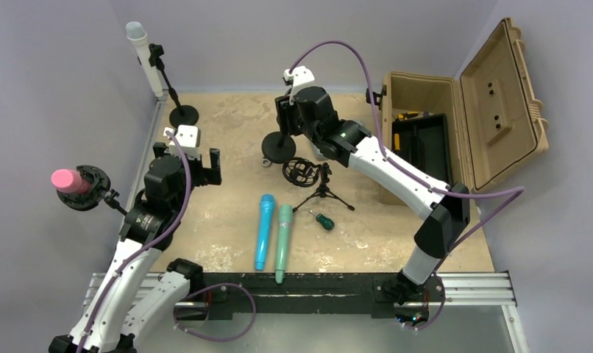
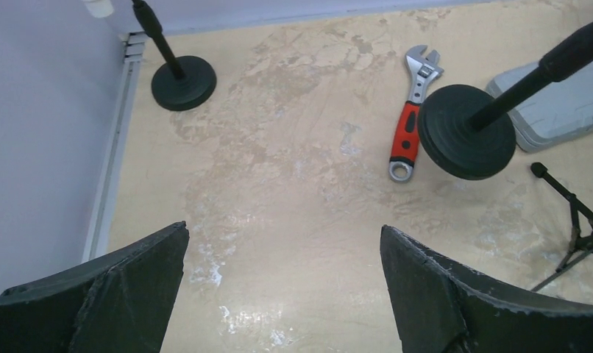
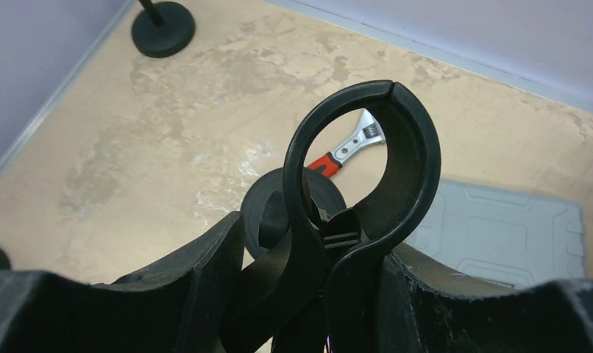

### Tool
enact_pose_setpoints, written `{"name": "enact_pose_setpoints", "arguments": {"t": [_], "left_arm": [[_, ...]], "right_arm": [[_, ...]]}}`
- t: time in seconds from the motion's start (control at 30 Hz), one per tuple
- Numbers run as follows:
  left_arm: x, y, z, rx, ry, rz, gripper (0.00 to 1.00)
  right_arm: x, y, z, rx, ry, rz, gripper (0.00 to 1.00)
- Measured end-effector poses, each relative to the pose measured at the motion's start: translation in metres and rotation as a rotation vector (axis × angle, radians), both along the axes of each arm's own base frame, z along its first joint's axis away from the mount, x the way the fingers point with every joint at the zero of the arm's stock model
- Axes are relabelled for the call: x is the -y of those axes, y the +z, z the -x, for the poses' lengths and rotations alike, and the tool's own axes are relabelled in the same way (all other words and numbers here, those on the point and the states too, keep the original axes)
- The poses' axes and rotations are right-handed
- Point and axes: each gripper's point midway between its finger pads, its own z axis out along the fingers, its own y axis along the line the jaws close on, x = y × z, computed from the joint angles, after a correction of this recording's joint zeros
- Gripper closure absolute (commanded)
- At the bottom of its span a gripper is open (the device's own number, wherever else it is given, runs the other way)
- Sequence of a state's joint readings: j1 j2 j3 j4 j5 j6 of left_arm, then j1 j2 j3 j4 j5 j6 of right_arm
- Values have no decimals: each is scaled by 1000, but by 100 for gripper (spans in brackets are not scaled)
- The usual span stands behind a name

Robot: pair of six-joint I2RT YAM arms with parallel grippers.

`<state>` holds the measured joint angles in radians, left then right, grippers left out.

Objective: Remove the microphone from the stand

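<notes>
Your surface is a mottled beige sheet, scuffed pale in patches. Near its front edge you have a blue microphone and a green microphone lying side by side, almost parallel, heads pointing away from the arm bases. Just right of them lies a small green-handled screwdriver, and behind that stands a black tripod. The middle stand has its round base further back, with a red-handled wrench just beside it and a grey case close by. The corner stand sits at the far left, and an open tan toolbox sits along the right side.
</notes>
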<state>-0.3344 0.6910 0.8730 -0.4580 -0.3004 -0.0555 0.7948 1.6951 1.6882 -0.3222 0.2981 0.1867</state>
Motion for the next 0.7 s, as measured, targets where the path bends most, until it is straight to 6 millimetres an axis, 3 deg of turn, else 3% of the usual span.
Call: {"name": "enact_pose_setpoints", "arguments": {"t": [0.2, 0.43, 0.53, 0.7], "left_arm": [[21, -7, 7, -92, -93, 65, 1], [45, 49, 34, -113, -198, 226, 1], [52, 72, 50, -111, -241, 291, 1], [57, 116, 84, -84, -309, 376, 1]], "right_arm": [[1, -42, -7, -37, -40, 94, 100], [4, -92, -4, -82, -80, 228, 90], [2, -99, 1, -81, -80, 256, 77], [0, -103, 3, -71, -76, 265, 42]]}}
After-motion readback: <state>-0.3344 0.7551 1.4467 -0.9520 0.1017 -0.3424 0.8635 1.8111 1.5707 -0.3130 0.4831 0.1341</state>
